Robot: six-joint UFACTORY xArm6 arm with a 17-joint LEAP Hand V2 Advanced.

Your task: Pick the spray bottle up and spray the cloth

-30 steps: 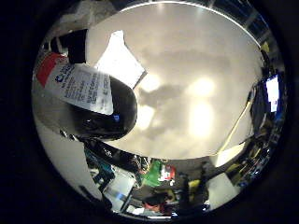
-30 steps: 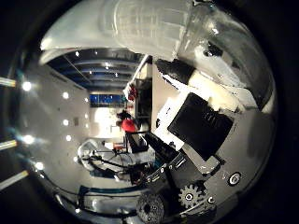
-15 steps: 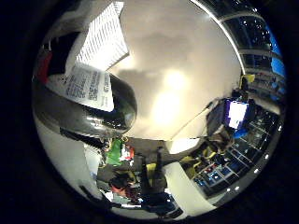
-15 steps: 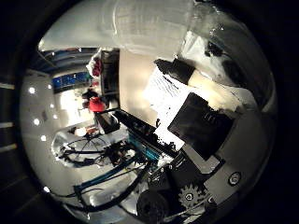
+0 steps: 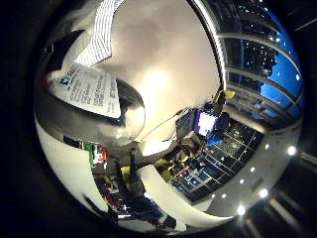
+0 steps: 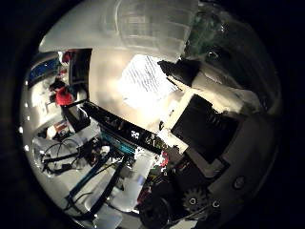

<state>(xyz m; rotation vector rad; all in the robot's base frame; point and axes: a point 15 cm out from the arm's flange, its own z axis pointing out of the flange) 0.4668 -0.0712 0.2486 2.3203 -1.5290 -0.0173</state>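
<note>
The spray bottle fills much of the little finger side view, a dark rounded body with a white printed label, close against the palm. Its pale translucent upper part shows in the thumb side view. My right hand is curled beside it, shut on the bottle, with black and white finger parts and a gear showing. The cloth, white with fine stripes, lies flat on the light table beyond the bottle, apart from it. In the little finger side view, part of the cloth shows past the bottle's label.
A black rail runs along the table's edge. Beyond it lie cluttered equipment and a lit monitor. Large dark windows line the room's far side.
Both views have swung round, so the hand has turned with the bottle, which stays fixed against the palm. The cloth has come into the middle of the thumb side view.
</note>
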